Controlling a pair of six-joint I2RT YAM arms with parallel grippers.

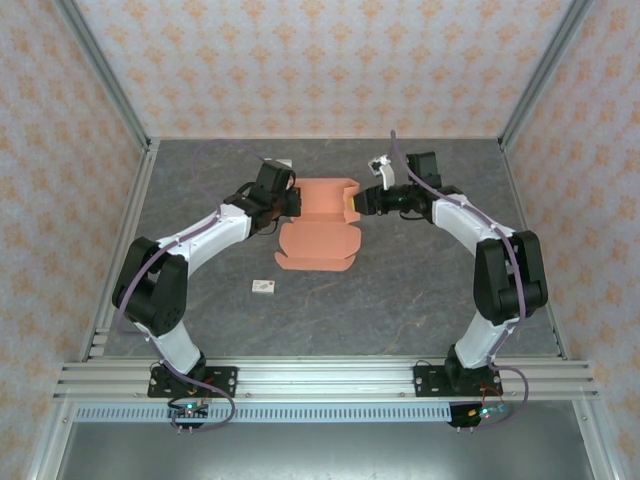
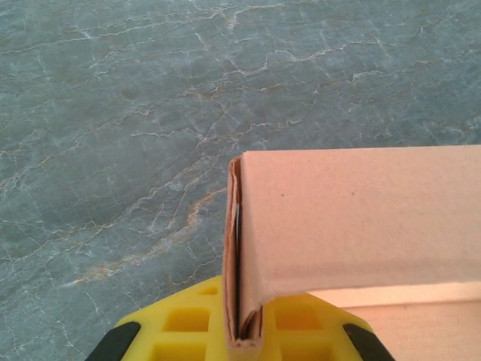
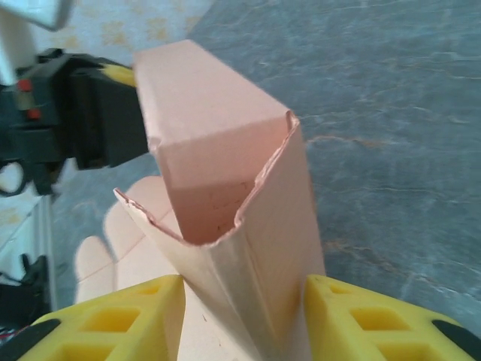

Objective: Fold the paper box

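Salmon-orange cardboard: the paper box (image 1: 318,232) lies partly folded near the middle of the desk (image 1: 420,290), between the two arms.
Box shape: its far part is a shallow tray with raised walls. A flat flap with rounded tabs spreads from the tray toward the near edge of the desk.
Left side: the left gripper (image 1: 296,203) sits at the tray's left wall. In the left wrist view the left gripper (image 2: 242,335) has its yellow fingers (image 2: 188,323) closed tight on the doubled cardboard edge of that wall, which stands upright in the narrow slot between them.
Left wall: from the pinch it runs off to the right across the left wrist view, with the paler inside of the box below it.
Right side: the right gripper (image 1: 353,203) is at the tray's right end. In the right wrist view its yellow fingers (image 3: 376,316) stand apart on either side of a folded-over end wall. The cardboard does not fill the gap; there is space beside the left finger, so they do not press it.
Right wall: it is folded into a hollow wedge, open at the top, with an uneven upper edge.
White tag: the white tag (image 1: 263,287) lies on the desk near the flap's left corner, apart from the box.
Desk surface: dark grey, marbled.
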